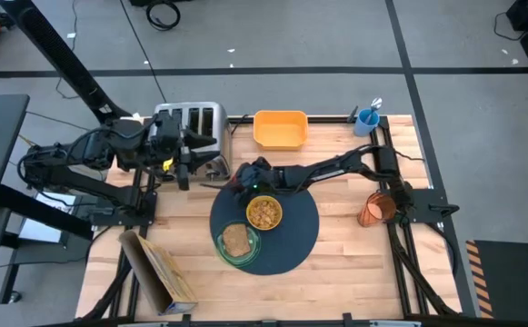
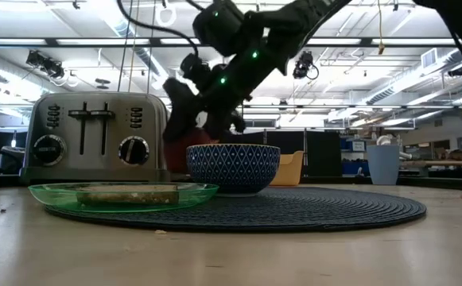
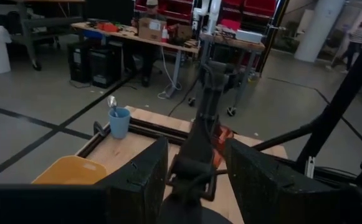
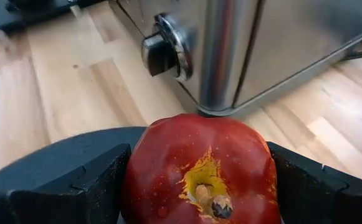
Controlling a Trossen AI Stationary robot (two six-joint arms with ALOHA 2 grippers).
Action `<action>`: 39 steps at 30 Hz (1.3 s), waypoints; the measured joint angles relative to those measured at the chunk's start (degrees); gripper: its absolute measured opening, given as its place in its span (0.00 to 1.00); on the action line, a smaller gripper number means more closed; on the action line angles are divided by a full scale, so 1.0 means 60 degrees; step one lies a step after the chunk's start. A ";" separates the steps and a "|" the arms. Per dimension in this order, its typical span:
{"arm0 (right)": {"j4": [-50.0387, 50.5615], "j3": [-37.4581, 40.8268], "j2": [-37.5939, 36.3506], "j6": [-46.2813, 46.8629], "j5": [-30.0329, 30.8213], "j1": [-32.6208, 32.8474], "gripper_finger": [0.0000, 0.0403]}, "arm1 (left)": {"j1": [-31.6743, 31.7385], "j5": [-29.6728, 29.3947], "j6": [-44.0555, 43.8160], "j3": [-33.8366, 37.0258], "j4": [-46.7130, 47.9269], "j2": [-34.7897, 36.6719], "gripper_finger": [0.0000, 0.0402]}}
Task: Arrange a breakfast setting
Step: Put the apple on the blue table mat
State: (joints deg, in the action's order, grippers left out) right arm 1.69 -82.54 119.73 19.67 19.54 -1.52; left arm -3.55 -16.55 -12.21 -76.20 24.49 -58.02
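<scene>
The dark round mat (image 1: 291, 238) holds a bowl (image 1: 264, 213), yellow inside and blue-patterned outside (image 2: 232, 165), and a green plate (image 1: 229, 255) with the toast slice (image 1: 236, 240). My right gripper (image 1: 245, 180) is shut on the red apple (image 4: 199, 174) at the mat's far-left edge, in front of the silver toaster (image 1: 191, 125). My left gripper (image 3: 196, 180) is open and empty beside the toaster (image 1: 187, 169). The orange cup (image 1: 375, 209) lies at the right. The lilac-handled spoon (image 1: 375, 104) stands in a blue cup (image 1: 367, 119). My right gripper pinches the apple's two opposite sides (image 4: 137, 180) between its two fingers (image 4: 103, 183), with the stem end (image 4: 213, 200) facing the wrist. The fingers slant down from the table's right toward the toaster. The apple (image 2: 181, 151) sits low by the mat; the bowl hides its underside.
A yellow tub (image 1: 280, 129) stands at the far edge, right of the toaster. A brown box (image 1: 159, 272) lies at the near left. Bare wood shows between the mat and the orange cup.
</scene>
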 joint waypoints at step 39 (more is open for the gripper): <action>-0.0280 0.0015 0.0144 -0.1278 -0.0715 -0.0135 0.99 | 0.0007 -0.0011 -0.0036 0.0000 0.0189 0.0029 0.41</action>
State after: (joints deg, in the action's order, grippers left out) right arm 0.01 -82.46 120.59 12.00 15.25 -2.33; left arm -3.51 -16.62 -12.43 -76.20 25.63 -57.84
